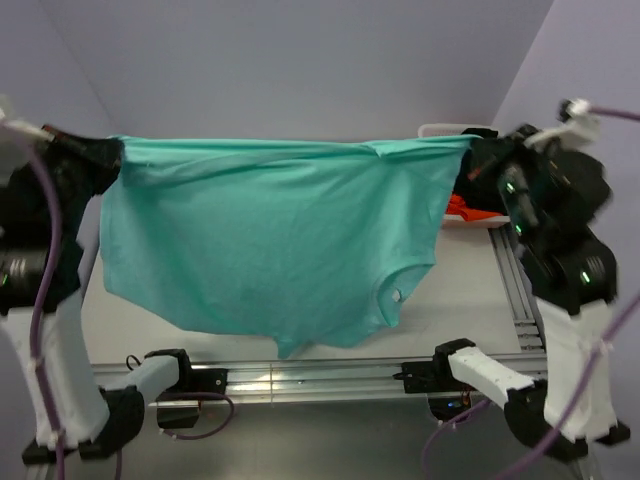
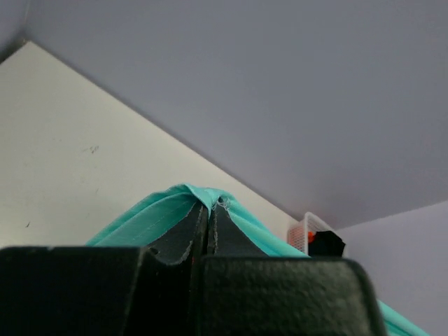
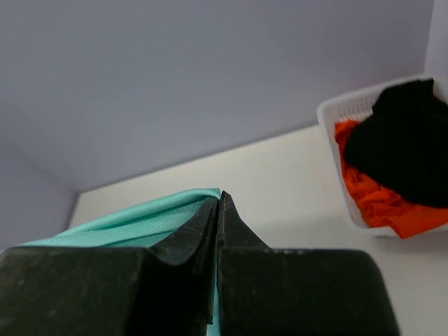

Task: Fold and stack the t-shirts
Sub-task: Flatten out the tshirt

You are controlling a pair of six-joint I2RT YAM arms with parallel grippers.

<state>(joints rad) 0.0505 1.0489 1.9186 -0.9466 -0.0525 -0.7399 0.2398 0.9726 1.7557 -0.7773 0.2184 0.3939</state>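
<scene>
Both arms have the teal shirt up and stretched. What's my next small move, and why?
Probably lower both arms together and lay the shirt flat on the table. The left gripper and right gripper each pinch an upper corner, so it hangs spread wide, not yet folded.

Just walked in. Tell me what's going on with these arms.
Both arms hold a teal t-shirt spread wide in the air above the table. The left gripper and the right gripper are each shut on an end of its upper edge, and it hangs unfolded. A basket at the table's far right holds a black shirt and an orange shirt.
</scene>
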